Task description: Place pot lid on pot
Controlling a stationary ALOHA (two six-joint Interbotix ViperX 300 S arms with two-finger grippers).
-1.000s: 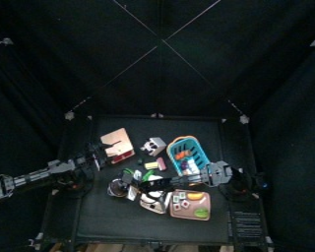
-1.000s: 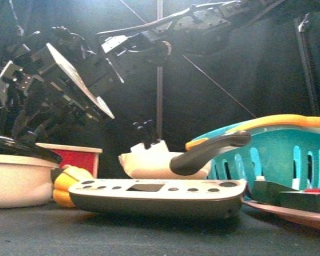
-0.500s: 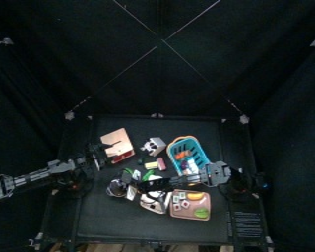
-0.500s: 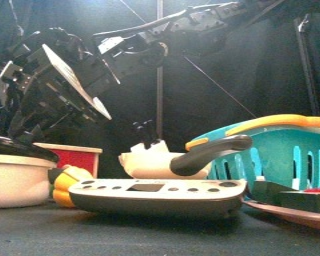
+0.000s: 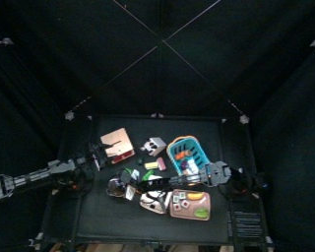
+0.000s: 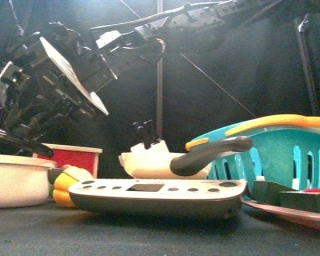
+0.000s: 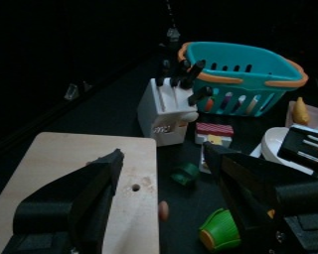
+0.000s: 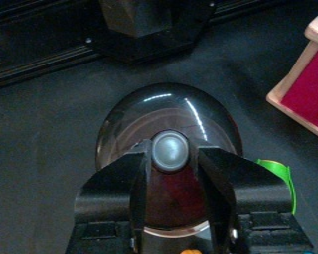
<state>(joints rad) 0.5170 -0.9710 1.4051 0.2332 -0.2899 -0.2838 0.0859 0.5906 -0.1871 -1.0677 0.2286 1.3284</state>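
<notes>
Glass pot lid (image 8: 165, 127), gripped by its knob in the right gripper's (image 8: 169, 169) closed jaws, hangs tilted right over the white pot (image 6: 16, 178). Placement remains undone. The left gripper (image 7: 175, 189) idles with jaws open over the wooden board (image 7: 69, 169).

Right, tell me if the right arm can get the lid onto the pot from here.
Probably yes. The right end effector grips the pot lid by its knob, tilted and higher than the white pot, and nothing shows between them.
</notes>
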